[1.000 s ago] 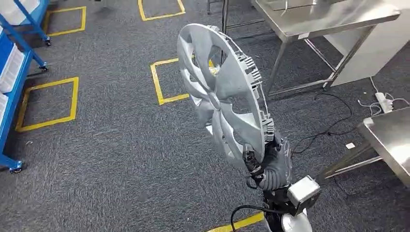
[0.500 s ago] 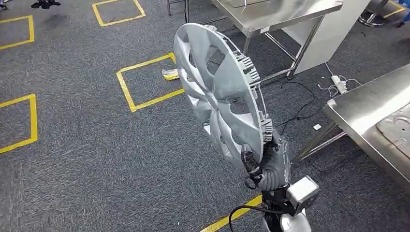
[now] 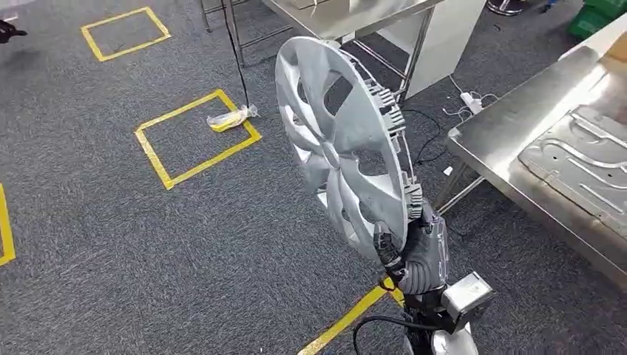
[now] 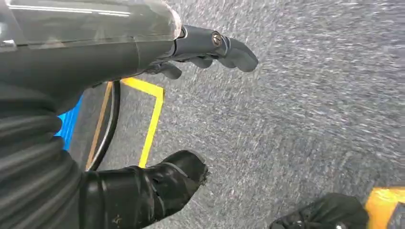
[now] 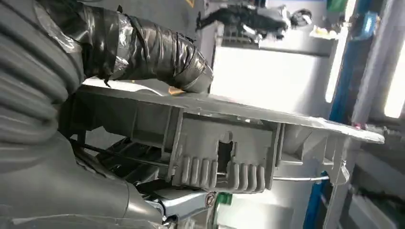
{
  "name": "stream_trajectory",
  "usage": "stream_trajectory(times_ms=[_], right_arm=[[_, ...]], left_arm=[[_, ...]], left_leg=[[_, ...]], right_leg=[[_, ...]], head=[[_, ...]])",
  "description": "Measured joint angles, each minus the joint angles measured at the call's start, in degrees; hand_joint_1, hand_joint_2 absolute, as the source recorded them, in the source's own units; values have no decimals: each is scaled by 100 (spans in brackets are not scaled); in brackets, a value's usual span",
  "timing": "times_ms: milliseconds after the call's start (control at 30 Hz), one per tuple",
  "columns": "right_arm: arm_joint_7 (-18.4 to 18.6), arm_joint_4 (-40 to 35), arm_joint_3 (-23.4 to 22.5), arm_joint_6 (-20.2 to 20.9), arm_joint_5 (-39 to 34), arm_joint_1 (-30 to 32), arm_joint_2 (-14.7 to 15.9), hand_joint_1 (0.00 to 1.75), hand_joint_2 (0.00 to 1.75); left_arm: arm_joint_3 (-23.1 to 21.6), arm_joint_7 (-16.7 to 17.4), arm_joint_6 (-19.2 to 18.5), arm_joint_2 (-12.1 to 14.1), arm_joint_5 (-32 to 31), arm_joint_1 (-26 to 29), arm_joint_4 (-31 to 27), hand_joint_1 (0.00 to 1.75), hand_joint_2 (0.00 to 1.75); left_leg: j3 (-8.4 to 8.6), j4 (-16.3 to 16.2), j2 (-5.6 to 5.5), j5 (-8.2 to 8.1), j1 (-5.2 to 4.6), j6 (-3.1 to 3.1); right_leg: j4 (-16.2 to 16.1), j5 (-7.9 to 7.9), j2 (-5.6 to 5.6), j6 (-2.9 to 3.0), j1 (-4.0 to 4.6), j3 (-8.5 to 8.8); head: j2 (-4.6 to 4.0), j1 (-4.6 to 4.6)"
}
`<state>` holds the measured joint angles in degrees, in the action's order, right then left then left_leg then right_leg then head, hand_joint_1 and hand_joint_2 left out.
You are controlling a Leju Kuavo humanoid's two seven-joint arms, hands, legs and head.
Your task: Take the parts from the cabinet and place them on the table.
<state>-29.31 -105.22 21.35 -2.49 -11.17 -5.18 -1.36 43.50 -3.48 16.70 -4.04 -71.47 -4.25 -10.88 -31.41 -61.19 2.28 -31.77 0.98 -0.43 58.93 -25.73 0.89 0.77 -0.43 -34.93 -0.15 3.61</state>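
A silver wheel cover (image 3: 339, 144) stands on edge in the air above the carpet, face to the left. My right hand (image 3: 415, 251) grips its lower rim. In the right wrist view the rim with its clips (image 5: 224, 138) is pinched under the taped thumb (image 5: 143, 47). At the right, a steel table (image 3: 510, 159) carries a pressed metal panel (image 3: 580, 159). My left hand (image 4: 191, 119) hangs over the carpet with its fingers apart and nothing in it.
Grey carpet with yellow taped squares (image 3: 196, 140) lies on the left, with a scrap of plastic (image 3: 229, 118) on one corner. A second steel table (image 3: 347, 15) stands at the back, with cables and a power strip (image 3: 469, 100) on the floor between the tables.
The camera has swung to the right: floor markings slid left and the steel table with the panel has come further into view. The wheel cover stays held in my right hand.
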Motion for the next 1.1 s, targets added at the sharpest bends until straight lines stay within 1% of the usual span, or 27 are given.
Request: stream_trajectory(times_ms=[33, 67, 100, 133, 167, 200, 233, 267, 300, 433, 467, 500, 533, 600, 633, 667, 700, 733, 767, 800, 833, 933, 967, 1000, 1033, 1067, 1100], right_arm=[[-2, 0, 2, 2, 2, -12, -9, 175, 175], [-2, 0, 0, 2, 2, -12, -15, 175, 175], [-2, 2, 2, 2, 2, -11, -15, 175, 175], [0, 4, 0, 2, 2, -6, -15, 175, 175], [2, 7, 0, 2, 4, -4, -15, 175, 175], [4, 7, 2, 2, 4, -4, -13, 175, 175], [4, 7, 2, 2, 4, -6, -15, 175, 175], [4, 7, 0, 2, 4, -12, -15, 175, 175], [4, 4, 0, 0, 4, -18, -15, 175, 175], [7, 4, 2, 0, 9, -24, -11, 175, 175], [7, 4, 2, 0, 11, -12, -9, 175, 175], [7, 2, 2, 0, 13, -21, -4, 175, 175], [9, 2, 2, 0, 17, -39, -4, 175, 175], [7, 7, 2, 4, 22, -44, -4, 175, 175], [9, 11, 2, 4, 22, -44, -4, 175, 175], [13, 22, 2, 4, 24, -42, -4, 175, 175], [17, 33, 2, 2, 28, -43, -4, 175, 175], [17, 33, 2, 2, 31, -44, -4, 175, 175], [17, 33, 2, 0, 31, -51, -4, 175, 175], [17, 33, 2, 0, 33, -64, -4, 175, 175], [17, 33, 2, -4, 37, -80, -4, 175, 175], [6, 31, 2, -26, 41, -77, -2, 175, 175], [9, 28, 2, -28, 39, -69, -2, 175, 175], [9, 26, 2, -28, 42, -61, -2, 175, 175], [13, 31, 2, -28, 42, -81, -2, 175, 175], [11, 31, 2, -28, 39, -79, -4, 175, 175], [13, 31, 2, -28, 39, -75, -4, 175, 175]], left_arm=[[2, 7, 2, 0, 0, 12, 0, 0, 175], [4, 11, -2, -2, 0, 13, 0, 0, 175], [7, 26, -6, -2, 0, 23, 0, 0, 175], [7, 35, -13, -2, -2, 44, 0, 0, 175], [9, 42, -18, -2, -2, 52, 0, 0, 175], [13, 42, -22, 0, -2, 60, 0, 0, 175], [17, 50, -22, 0, -4, 57, 0, 0, 175], [24, 61, -20, 0, -2, 57, 0, 0, 175], [35, 90, -22, 0, -2, 65, 0, 0, 175], [50, 90, -22, -2, -2, 29, 0, 0, 175], [52, 90, -20, -16, 0, 31, 0, 0, 175], [59, 90, -13, -11, 4, 30, -2, 0, 175], [70, 90, -9, -13, 6, 29, 0, 0, 175], [87, 90, -9, -13, 9, 43, 0, 0, 175], [90, 90, -9, -13, 9, 49, 0, 0, 175], [92, 90, -11, -13, 4, 45, 0, 0, 175], [92, 94, -11, -13, 2, 41, 0, 0, 175], [92, 103, -11, -15, 0, 33, 0, 0, 175], [94, 107, -13, -18, 0, 27, 0, 0, 175], [94, 107, -15, -22, 0, 32, -2, 0, 175], [96, 107, -15, -26, -2, 32, 0, 0, 175], [96, 109, -11, -26, -2, 5, -2, 0, 175], [96, 114, -4, -26, -2, -2, -2, 0, 175], [98, 127, 4, -24, -2, -6, -2, 0, 175], [98, 129, 9, -24, -2, 0, -2, 0, 175], [98, 133, 9, -26, -2, 2, -2, 0, 175], [101, 133, 4, -26, -2, 9, -2, 0, 175]], left_leg=[[-204, -435, -133, -244, 13, -3], [-434, -920, -179, -464, 12, -14], [-629, -1315, -186, -599, 13, -26], [-738, -1506, -186, -572, 14, -38], [-715, -1411, -187, -433, 16, -39], [-583, -1083, -195, -182, 23, -35], [-363, -565, -253, 129, 38, -33], [-157, -82, -432, 357, 61, -26], [-109, 42, -697, 251, 65, -11], [-82, 121, -494, 295, 36, 111], [-65, 167, -402, 331, 74, 168], [-54, 192, -345, 339, 65, 210], [-60, 193, -277, 343, 51, 228], [-61, 191, -128, 331, 27, 248], [-60, 190, -44, 325, 19, 253], [-53, 190, 28, 317, 15, 253], [-42, 190, 88, 305, 13, 251], [-24, 190, 145, 292, 10, 243], [5, 191, 196, 272, 7, 225], [21, 201, 245, 259, 4, 206], [12, 182, 291, 238, -38, 171], [86, 257, 486, 236, -45, 99], [91, 259, 510, 185, -56, 61], [88, 138, 246, 86, -23, 49], [-71, -215, 5, -137, -17, 47], [-277, -642, -115, -346, -9, 33], [-495, -1077, -171, -524, -8, 18]], right_leg=[[0, 1, -48, 30, -2, -7], [0, 1, -114, 34, 0, -7], [5, 0, -180, 42, 7, -8], [15, 0, -269, 42, 9, -6], [24, 0, -347, 41, 7, -4], [40, -2, -431, 39, 1, -5], [69, -13, -523, 22, -7, -4], [111, -30, -591, -5, -15, -11], [151, -44, -636, -47, 9, -51], [132, 38, -892, -208, -30, -138], [177, 2, -800, -210, -43, -159], [349, -132, -466, -238, 5, -229], [684, -336, -273, -265, 3, -394], [1546, -713, -136, -300, -18, -799], [1833, -763, -120, -306, -28, -939], [1792, -664, -112, -304, -33, -919], [1511, -469, -95, -292, -32, -773], [1055, -227, -58, -267, -28, -526], [492, 11, 60, -219, -6, -217], [163, -38, 334, -168, 58, -57], [86, -36, 358, -126, 127, -40], [82, -33, 141, -63, 130, -74], [-20, 15, 66, -3, 49, 0], [-68, 30, 24, 19, 51, 31], [-71, 44, -28, 50, 28, 28], [-68, 41, -94, 64, 24, 24], [-65, 36, -157, 72, 25, 24]], head=[[0, -9], [0, -7], [0, -7], [0, -7], [0, -7], [0, -7], [0, -7], [0, -7], [0, -2], [0, -2], [0, -5], [0, 26], [0, 26], [0, 28], [0, 28], [0, 28], [0, 28], [0, 31], [0, 28], [0, 31], [0, 33], [0, 24], [0, 17], [0, 22], [0, 9], [0, 7], [0, 9]])
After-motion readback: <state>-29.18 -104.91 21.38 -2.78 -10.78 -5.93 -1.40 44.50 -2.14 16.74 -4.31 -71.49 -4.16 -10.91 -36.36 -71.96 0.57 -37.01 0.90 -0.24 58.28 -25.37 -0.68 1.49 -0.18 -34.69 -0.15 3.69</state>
